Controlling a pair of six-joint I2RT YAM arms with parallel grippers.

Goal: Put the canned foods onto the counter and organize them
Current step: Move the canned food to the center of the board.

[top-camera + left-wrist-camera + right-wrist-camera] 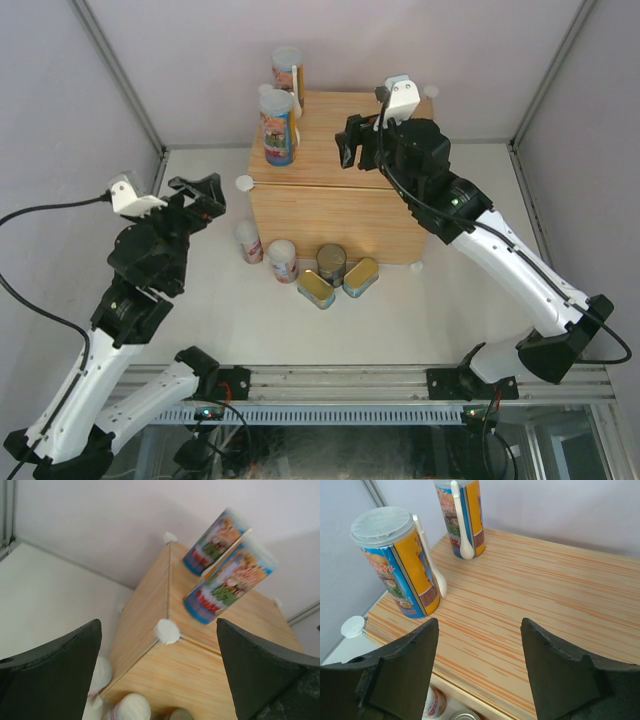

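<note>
Two tall white-lidded cans (277,125) (287,70) stand upright on the left part of the wood-grain counter (320,215), each with a white spoon on its side. On the table in front of the counter are two smaller white-lidded cans (248,241) (283,260), a dark can (331,264) and two flat gold tins (316,289) (361,276). My left gripper (205,198) hangs open and empty left of the counter, facing its corner (167,631). Over the counter top (545,590), my right gripper (480,650) is open and empty, right of the nearer tall can (395,562).
White round connectors (243,182) stick out at the counter's corners. Grey walls close in the table at the left, back and right. The right arm (500,250) reaches over the counter's right front corner.
</note>
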